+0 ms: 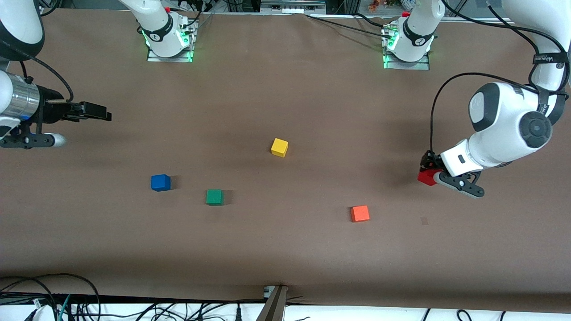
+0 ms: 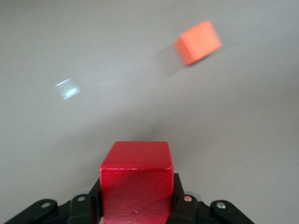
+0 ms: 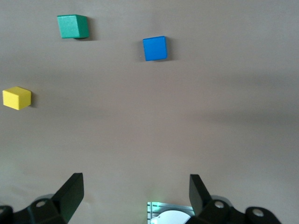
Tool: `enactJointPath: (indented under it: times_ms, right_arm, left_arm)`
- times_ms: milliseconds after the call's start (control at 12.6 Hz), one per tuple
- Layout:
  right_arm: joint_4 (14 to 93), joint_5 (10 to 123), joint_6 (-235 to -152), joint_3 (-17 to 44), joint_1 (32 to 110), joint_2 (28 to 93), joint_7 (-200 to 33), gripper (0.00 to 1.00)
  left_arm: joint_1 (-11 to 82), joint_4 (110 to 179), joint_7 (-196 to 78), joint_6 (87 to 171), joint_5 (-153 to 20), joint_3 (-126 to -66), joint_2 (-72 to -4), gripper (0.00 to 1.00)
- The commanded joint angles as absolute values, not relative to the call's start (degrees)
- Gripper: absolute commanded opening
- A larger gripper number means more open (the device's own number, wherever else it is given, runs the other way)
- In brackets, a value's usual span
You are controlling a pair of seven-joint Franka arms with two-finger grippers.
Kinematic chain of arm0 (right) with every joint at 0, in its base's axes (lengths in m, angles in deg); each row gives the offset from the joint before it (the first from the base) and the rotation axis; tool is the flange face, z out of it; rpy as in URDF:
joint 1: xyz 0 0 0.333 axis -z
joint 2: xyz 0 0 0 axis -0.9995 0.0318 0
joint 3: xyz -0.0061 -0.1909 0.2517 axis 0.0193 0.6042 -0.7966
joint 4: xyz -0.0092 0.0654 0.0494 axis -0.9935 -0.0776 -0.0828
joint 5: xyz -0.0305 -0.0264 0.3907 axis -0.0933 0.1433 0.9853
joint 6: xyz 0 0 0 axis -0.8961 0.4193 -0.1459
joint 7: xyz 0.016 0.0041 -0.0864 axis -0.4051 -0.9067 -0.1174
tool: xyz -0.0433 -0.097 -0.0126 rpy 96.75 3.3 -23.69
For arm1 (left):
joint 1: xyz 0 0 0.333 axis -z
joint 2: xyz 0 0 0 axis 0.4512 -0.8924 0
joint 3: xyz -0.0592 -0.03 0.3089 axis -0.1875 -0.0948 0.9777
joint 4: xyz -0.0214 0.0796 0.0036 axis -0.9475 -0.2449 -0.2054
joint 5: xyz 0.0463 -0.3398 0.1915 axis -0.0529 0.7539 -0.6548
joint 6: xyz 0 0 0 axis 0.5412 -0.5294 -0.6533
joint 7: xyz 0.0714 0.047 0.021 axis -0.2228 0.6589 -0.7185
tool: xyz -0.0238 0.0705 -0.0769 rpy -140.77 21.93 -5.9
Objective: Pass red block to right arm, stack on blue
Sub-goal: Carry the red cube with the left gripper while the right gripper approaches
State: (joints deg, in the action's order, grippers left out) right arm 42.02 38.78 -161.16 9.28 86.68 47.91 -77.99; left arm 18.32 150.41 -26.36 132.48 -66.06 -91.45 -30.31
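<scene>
While the right claw [image 1: 105, 113] is waiting wide open and empty over the right arm's end of the bench [image 1: 285, 249], the blue block [image 1: 160, 183] is sitting bare, with a green block [image 1: 214, 197] beside it, so handover and stacking are both looking undone. At the left arm's end, the left claw [image 1: 429, 171] is clamping the red block [image 1: 427, 177] well above the bench. Its wrist view is showing black fingers [image 2: 184, 207] pressing the block's sides, which the front view is hiding.
</scene>
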Motion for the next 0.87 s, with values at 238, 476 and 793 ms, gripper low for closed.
enactJointPath:
  times_ms: [238,476,793]
  right_arm:
    - [40.5,58.9,-160.9,9.0,87.4,55.4,-78.3,1.0]
    - [40.5,72.8,-161.4,9.0,87.4,60.6,-78.7,1.0]
    - [40.5,88.9,-162.3,8.7,86.9,67.9,-85.5,1.0]
  left_arm:
    - [18.1,150.3,5.2,130.8,-42.0,-95.2,-33.0,0.0]
    - [19.6,145.1,13.4,131.1,-33.4,-99.7,-42.0,0.0]
    - [21.0,137.8,27.9,131.4,-26.0,-106.3,-51.8,0.0]
